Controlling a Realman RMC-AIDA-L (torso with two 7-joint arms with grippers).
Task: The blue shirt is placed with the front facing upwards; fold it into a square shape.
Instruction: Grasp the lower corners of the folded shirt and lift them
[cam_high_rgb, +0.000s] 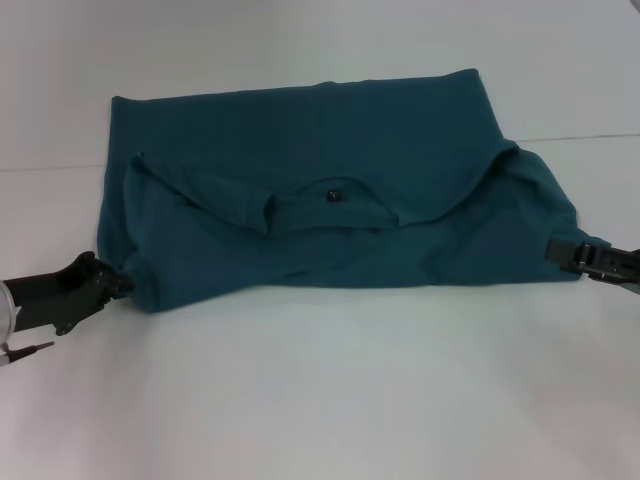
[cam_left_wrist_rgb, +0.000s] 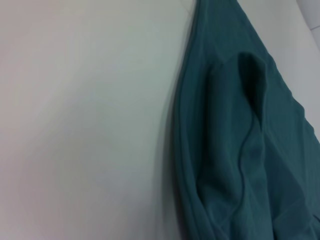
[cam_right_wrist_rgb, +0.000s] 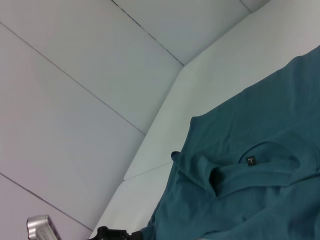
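The blue shirt (cam_high_rgb: 320, 200) lies on the white table, doubled over into a wide band. Its collar and small black label (cam_high_rgb: 333, 196) face up near the middle, and a sleeve is folded in at each side. My left gripper (cam_high_rgb: 118, 284) sits low at the shirt's near left corner, touching the cloth. My right gripper (cam_high_rgb: 556, 252) is at the shirt's right edge, against the fabric. The left wrist view shows the white table and the shirt (cam_left_wrist_rgb: 240, 150) with a folded sleeve edge. The right wrist view shows the shirt (cam_right_wrist_rgb: 260, 200), its label (cam_right_wrist_rgb: 250, 160) and the left gripper (cam_right_wrist_rgb: 112, 234) at the far corner.
The white table (cam_high_rgb: 320, 400) extends in front of the shirt and to both sides. A faint seam (cam_high_rgb: 50, 167) crosses the tabletop beneath the shirt. White wall panels (cam_right_wrist_rgb: 75, 100) rise beyond the table's far side.
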